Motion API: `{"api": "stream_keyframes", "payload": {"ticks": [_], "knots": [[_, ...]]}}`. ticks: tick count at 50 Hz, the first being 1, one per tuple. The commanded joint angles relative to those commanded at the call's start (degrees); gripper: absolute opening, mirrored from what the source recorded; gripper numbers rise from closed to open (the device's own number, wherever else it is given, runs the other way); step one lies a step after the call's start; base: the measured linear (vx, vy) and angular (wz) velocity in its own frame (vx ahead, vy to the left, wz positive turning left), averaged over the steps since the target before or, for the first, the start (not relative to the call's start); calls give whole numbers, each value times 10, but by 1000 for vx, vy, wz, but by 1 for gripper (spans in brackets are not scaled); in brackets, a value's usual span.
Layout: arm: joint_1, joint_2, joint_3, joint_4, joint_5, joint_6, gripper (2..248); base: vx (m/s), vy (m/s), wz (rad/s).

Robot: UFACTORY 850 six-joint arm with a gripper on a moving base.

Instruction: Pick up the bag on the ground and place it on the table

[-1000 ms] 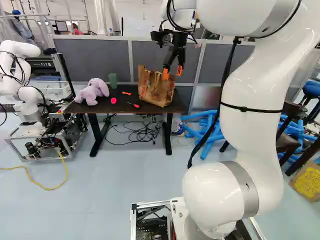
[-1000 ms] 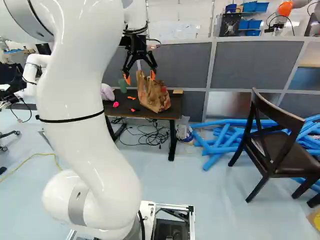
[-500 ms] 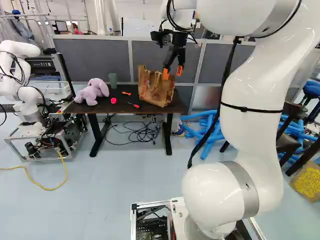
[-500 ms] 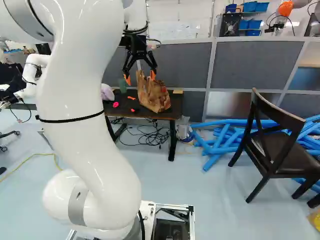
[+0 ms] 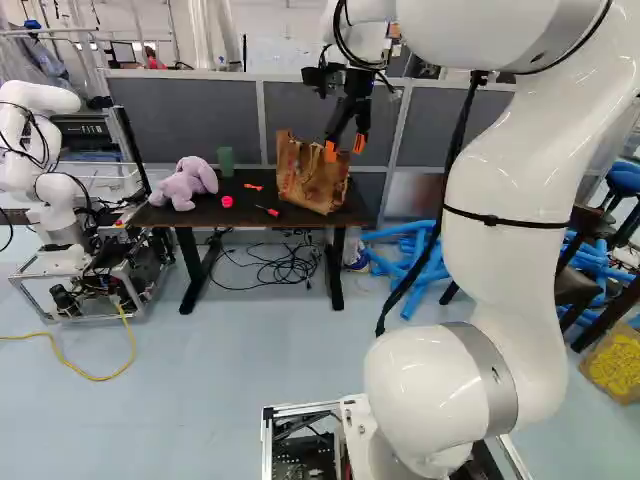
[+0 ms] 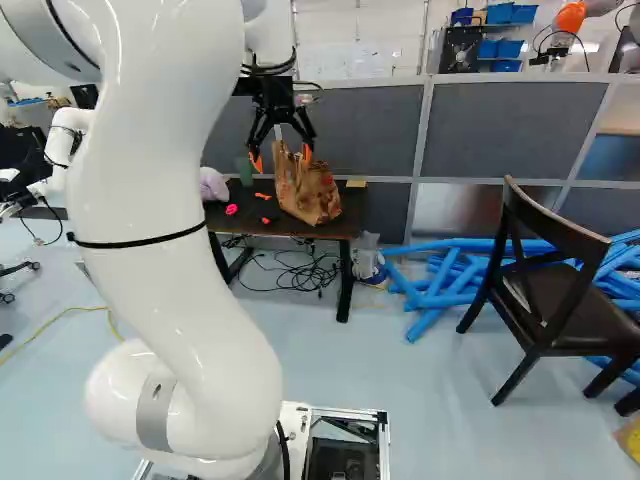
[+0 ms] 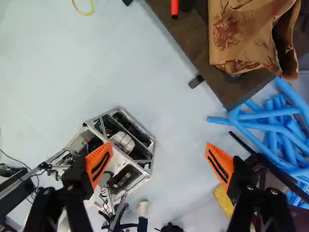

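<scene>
Standing on the counter (image 5: 238,213), the bag (image 5: 312,180) is where it stood before and free of any grip, so lifting and placing look still to be done. The arm (image 5: 508,250) rises tall and reaches toward the counter, its end effector (image 7: 159,153) pointing down from above the counter's height, on the near side of it, fingers spread wide with nothing between them.

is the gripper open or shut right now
Open: in the wrist view, the gripper has its orange pads standing wide apart, with nothing held between them.
</scene>
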Motion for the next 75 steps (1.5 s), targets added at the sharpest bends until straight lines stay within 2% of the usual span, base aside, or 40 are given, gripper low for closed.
{"api": "stream_keyframes", "payload": {"ticks": [17,34,55,75], "knots": [[0,13,36,-2,53,19,247,0,0,0],[0,31,84,-4,124,45,247,0,0,0],[0,60,162,-9,238,87,247,0,0,0],[0,95,254,-13,372,135,247,0,0,0]]}}
